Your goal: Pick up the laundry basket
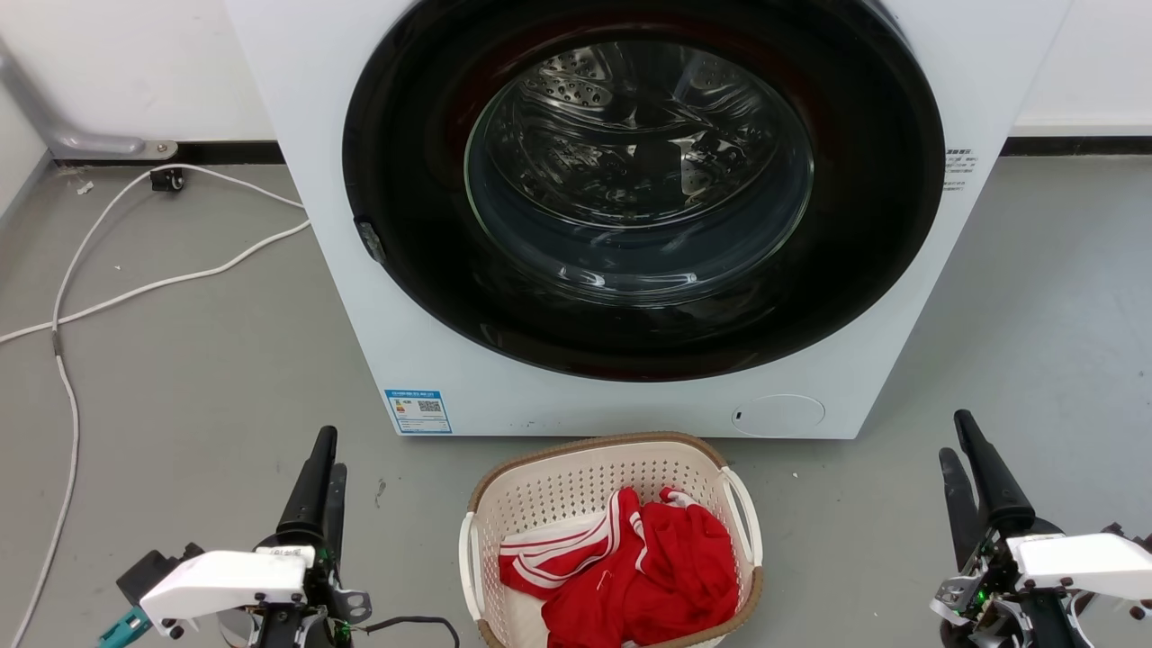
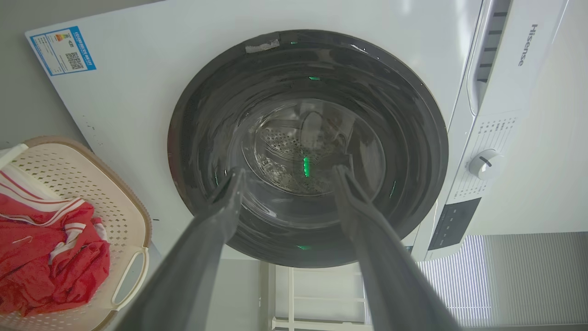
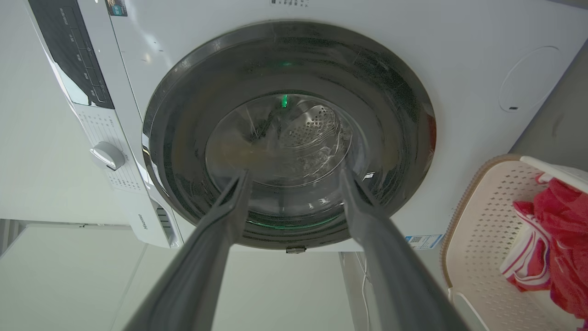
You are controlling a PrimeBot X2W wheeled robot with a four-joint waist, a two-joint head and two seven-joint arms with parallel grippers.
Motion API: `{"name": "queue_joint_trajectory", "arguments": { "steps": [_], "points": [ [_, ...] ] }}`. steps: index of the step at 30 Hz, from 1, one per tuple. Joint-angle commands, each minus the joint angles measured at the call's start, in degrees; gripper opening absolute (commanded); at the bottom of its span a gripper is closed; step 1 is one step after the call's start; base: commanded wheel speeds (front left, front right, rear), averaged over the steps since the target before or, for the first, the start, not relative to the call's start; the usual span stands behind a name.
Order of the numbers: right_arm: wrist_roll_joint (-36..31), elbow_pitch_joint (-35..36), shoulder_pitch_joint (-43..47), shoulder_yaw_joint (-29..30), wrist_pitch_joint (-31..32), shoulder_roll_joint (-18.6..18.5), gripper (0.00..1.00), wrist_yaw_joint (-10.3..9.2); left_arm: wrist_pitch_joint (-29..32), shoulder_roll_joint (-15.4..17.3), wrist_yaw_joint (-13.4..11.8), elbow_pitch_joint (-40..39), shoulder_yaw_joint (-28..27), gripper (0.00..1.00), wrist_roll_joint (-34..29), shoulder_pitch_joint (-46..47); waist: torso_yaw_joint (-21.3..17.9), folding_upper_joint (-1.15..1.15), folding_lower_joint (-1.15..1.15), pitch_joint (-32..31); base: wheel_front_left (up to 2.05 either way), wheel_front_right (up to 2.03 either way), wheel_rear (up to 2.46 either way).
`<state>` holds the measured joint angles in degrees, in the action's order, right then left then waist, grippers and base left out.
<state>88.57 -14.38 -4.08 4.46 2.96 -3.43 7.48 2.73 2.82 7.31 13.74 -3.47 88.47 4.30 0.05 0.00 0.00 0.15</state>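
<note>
At lower left our left gripper hangs empty, fingers spread. The laundry basket sits bottom centre before the washing machine, a red garment inside. At lower right our right gripper is equally spread and empty. If one loop handle is caught first, we risk tipping it.

— What sort of place is this?
— A laundry corner. A white front-loading washing machine takes up the upper middle of the frame, and a laundry basket of red clothes sits at bottom centre.
— Someone's home?
— Can't tell. There's a bare grey floor, a plain white wall and a loose white cable at the left
</note>
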Motion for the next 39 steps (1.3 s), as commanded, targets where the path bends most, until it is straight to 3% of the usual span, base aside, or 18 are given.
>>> {"name": "queue_joint_trajectory", "arguments": {
  "steps": [1, 9, 20, 39],
  "points": [
    [-1.57, 1.26, -0.54, -0.37, -0.52, -0.82, 1.0, 0.0, -0.52, 0.27, 0.05, -1.47, 0.23, 1.0, -1.66, 1.16, 0.01, 0.0, 0.0, 0.0, 0.0, 0.0, 0.0],
    [-16.35, 3.36, -0.5, 0.06, -2.6, -0.84, 1.0, 0.0, -2.51, 0.26, 0.06, -3.91, 1.37, 1.0, -13.92, 1.06, 0.04, 0.0, 0.0, -0.01, 0.0, 0.0, 0.0],
    [-34.02, 5.85, 0.59, -0.78, -5.09, -0.07, 1.0, 0.01, -4.96, 0.24, -1.94, -5.94, 4.83, 1.0, -29.94, 0.82, 0.12, 0.0, 0.0, -0.15, 0.0, 0.0, 0.0],
    [-52.75, 7.39, 2.43, -2.28, -7.05, 0.3, 1.0, 0.01, -8.65, 0.21, -3.45, -6.55, 7.63, 1.0, -47.21, 0.26, 0.36, 0.0, 0.0, -0.29, 0.0, 0.0, 0.0]
  ]
}}
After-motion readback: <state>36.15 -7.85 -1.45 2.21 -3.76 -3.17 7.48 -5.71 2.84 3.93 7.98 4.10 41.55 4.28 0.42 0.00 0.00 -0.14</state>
